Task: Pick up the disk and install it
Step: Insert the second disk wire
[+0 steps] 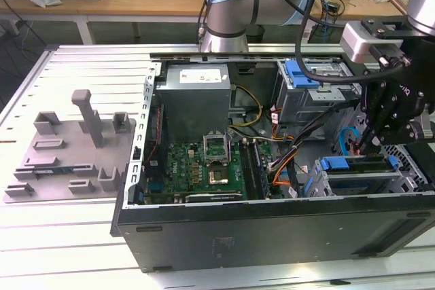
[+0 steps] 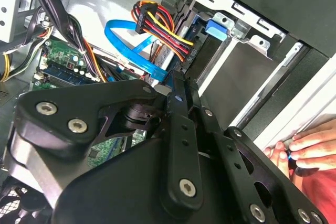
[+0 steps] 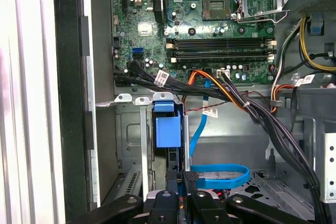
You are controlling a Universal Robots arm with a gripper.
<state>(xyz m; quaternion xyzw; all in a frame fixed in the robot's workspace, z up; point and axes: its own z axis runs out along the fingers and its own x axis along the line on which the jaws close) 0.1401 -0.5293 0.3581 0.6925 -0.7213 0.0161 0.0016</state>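
Blue-railed disk (image 3: 169, 132) in drive cage (image 3: 131, 145)

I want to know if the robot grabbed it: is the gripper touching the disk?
Touching. In the first wrist view the gripper pinches the thin edge of the disk from both sides, next to its blue bracket, with no gap.

Cable bundles (image 3: 262, 114) and a blue data cable (image 3: 218, 174) crowd the drive cage (image 3: 131, 145) opening.
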